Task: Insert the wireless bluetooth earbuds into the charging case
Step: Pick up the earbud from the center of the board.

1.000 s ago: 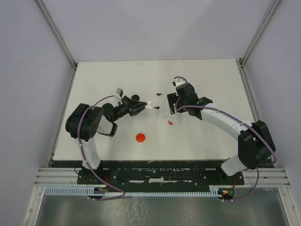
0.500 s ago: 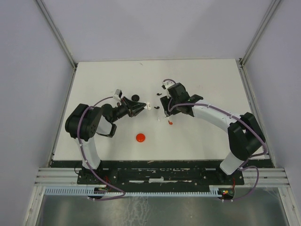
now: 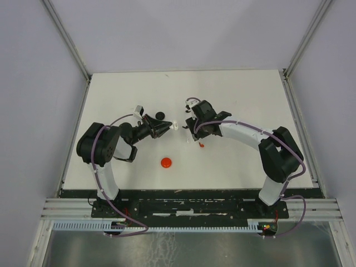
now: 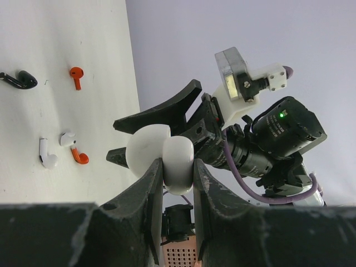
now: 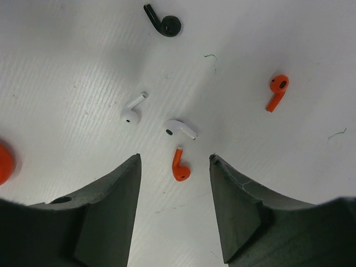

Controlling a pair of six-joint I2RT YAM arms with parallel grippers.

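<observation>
My left tool (image 4: 178,167) pinches the white case (image 4: 146,149) aloft; my right tool (image 5: 174,158) hangs spread over the earbuds (image 5: 130,113) on the worktop (image 5: 289,178), straddling an orange earbud (image 5: 179,168) just beside a white earbud (image 5: 179,129). Closing here may take the wrong colour for this case, or flick either small, rounded piece away.

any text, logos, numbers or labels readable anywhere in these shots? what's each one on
None can be read in any view.
The white case clamped in the left gripper shows a bare shell, no logo.
The red earbud and the black earbud, seen close by the right wrist camera, carry no marks.
The red case is too small to tell.
</observation>
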